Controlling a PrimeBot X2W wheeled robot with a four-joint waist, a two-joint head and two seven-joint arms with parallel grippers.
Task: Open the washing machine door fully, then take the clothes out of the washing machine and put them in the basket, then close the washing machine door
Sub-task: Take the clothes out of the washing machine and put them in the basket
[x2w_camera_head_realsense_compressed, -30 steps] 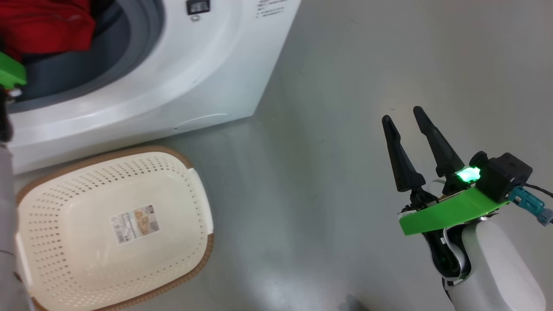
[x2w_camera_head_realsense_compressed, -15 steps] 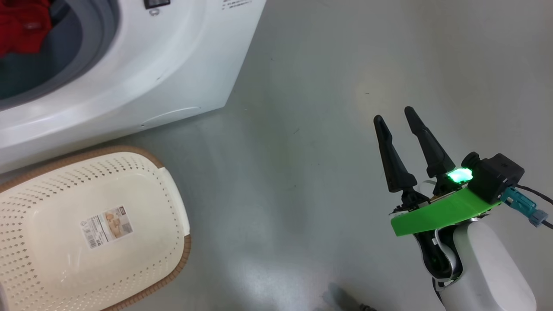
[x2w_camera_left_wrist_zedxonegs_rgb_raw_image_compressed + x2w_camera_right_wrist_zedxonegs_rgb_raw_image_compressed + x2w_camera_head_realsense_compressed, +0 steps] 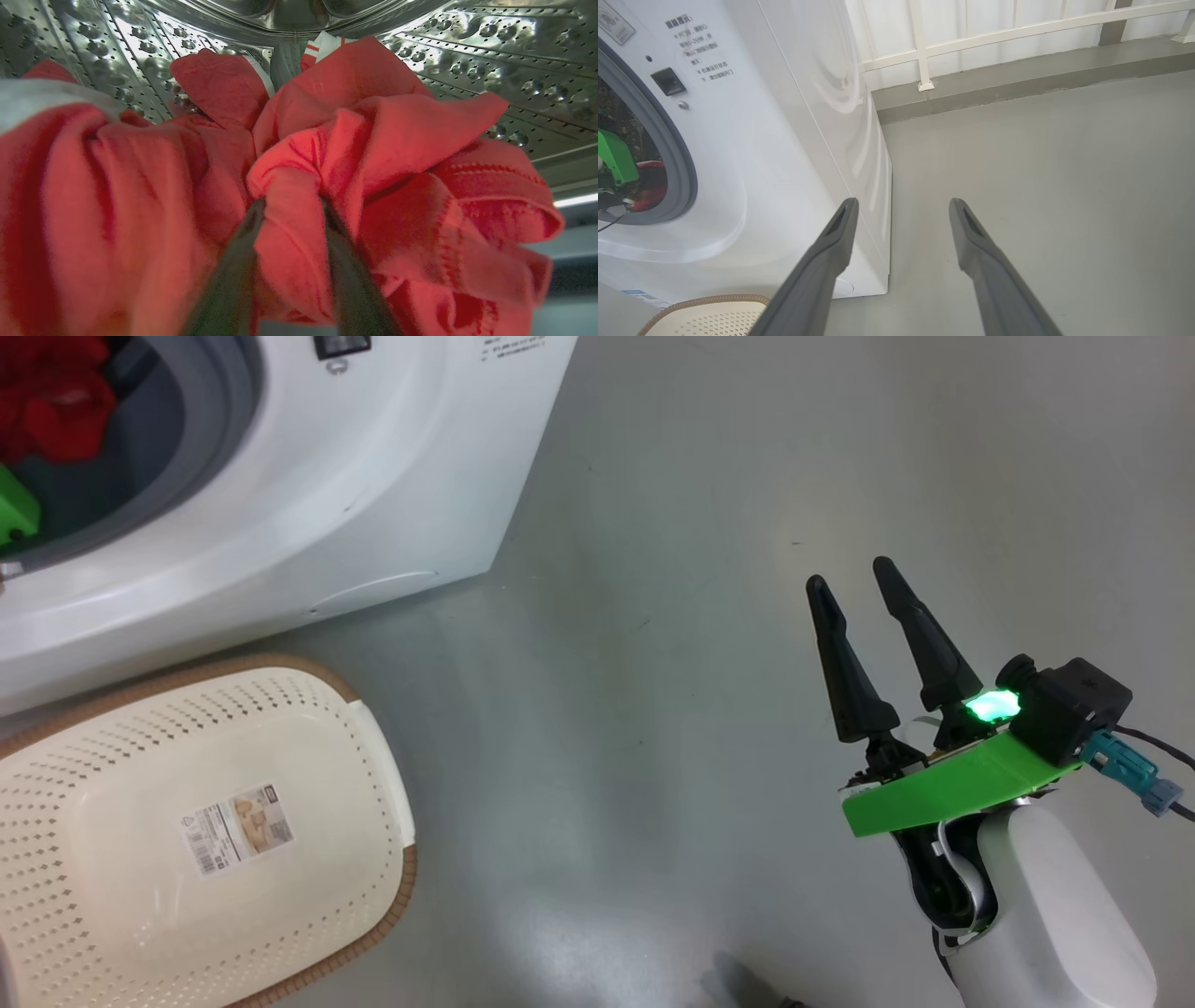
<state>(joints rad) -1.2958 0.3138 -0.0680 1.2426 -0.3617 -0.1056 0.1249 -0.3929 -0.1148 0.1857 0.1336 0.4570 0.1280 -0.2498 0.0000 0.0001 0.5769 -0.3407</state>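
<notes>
Crumpled red clothes (image 3: 383, 135), dimpled steel drum (image 3: 467, 42), perforated cream basket (image 3: 121, 747)

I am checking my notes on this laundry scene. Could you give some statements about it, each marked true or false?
1. The basket holds red clothes. False: the clothes lie in the drum of the washing machine.
2. A fold of the clothes lies between the fingers of the left pincer. True.
3. The right pincer is shut. False: its fingers stand apart.
4. The basket stands on the floor beside the washing machine. True.
</notes>
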